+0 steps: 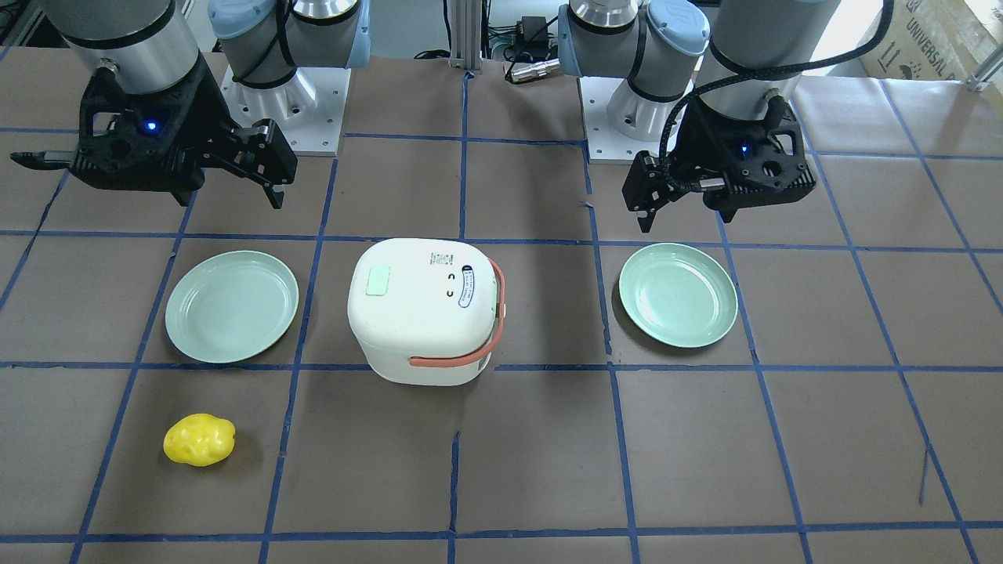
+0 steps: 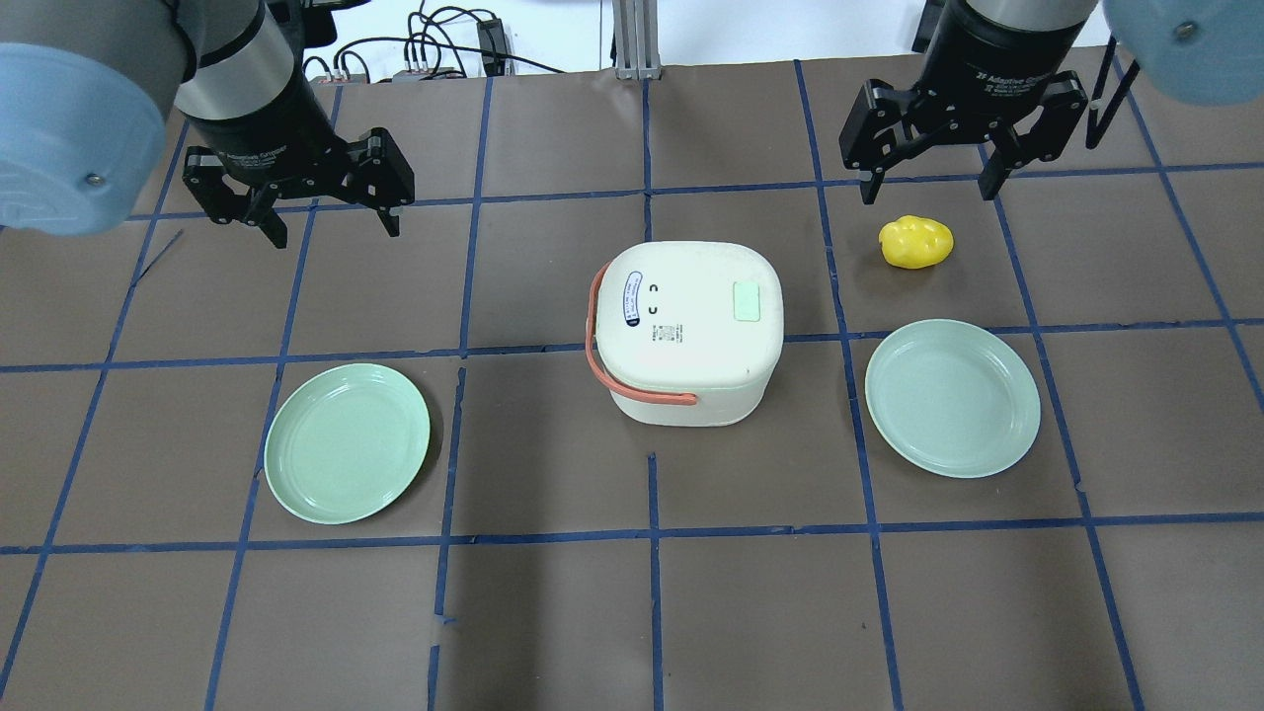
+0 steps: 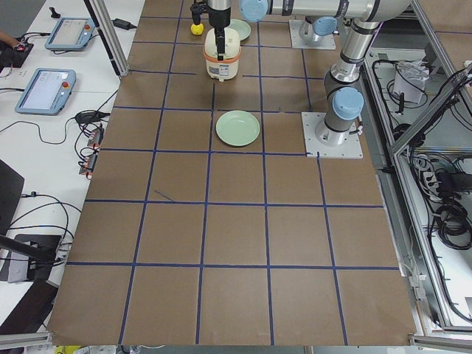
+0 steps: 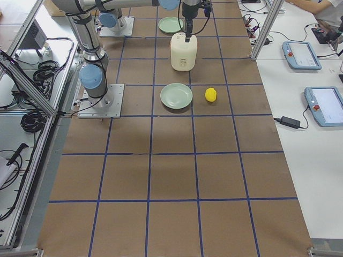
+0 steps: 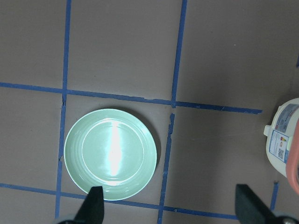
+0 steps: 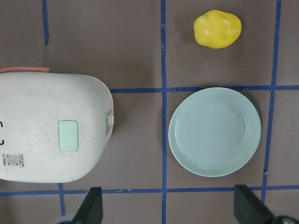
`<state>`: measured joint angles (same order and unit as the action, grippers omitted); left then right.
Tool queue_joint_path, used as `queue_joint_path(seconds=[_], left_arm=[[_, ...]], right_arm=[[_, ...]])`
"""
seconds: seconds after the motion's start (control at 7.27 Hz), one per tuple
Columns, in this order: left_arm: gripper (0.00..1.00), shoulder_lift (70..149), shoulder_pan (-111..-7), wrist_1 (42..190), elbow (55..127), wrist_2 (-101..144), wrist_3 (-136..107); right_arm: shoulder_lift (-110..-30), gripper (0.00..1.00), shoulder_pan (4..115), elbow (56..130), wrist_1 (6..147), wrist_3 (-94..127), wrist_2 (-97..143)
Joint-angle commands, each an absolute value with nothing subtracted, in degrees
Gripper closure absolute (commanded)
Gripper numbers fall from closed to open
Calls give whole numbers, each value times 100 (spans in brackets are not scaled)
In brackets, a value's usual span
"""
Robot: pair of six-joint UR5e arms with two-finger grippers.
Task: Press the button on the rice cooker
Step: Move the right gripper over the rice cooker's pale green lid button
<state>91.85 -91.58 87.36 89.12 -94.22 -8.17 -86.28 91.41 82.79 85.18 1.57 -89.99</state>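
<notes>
Currently your left gripper (image 2: 336, 229) hangs high over the left side of the table (image 2: 553, 612) with its jaws spread wide and nothing between them. In the left wrist view its two dark fingers (image 5: 95, 205) stand far apart at the bottom edge, over bare brown paper and blue tape. Your right gripper (image 2: 926, 195) is the same on the other side: raised, jaws wide apart, holding nothing. Neither one touches any object.

Below the left gripper you look down on a pale green plate (image 2: 347, 442), and the edge of the rice cooker just enters that wrist view at the right. Below the right gripper you see a second green plate (image 2: 952, 397), a lumpy yellow object (image 2: 916, 242) lying apart from it on the side away from the robot, and the cooker's lid.

You will find the rice cooker (image 2: 691, 336) upright in the middle of the table, between the two plates and well apart from both. Its lid is down. The button (image 2: 748, 299), a pale green rectangle, sits on top of the lid towards the robot's right. An orange handle (image 2: 595, 346) is folded down around the robot's left side of the body, and a small printed label (image 2: 630, 301) lies on the lid near it.
</notes>
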Motion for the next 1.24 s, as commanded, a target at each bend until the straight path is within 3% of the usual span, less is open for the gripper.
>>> queue_joint_path(seconds=[0.0,0.69,0.96,1.1], left_arm=[[0,9185,-9158,8736,8912,-9422,-817],[0,9185,-9158,8736,8912,-9422,-817],[0,9185,-9158,8736,8912,-9422,-817],[0,9185,-9158,8736,8912,-9422,-817]], right_arm=[[-8587,0,9141,8236,8473,0,-9079],[-8578,2,9132,8314,8472,211,-8843],[-8648,71,9228,8349,8333,316,-8289],[-8657,81,9568,8393,8315,508,-8340]])
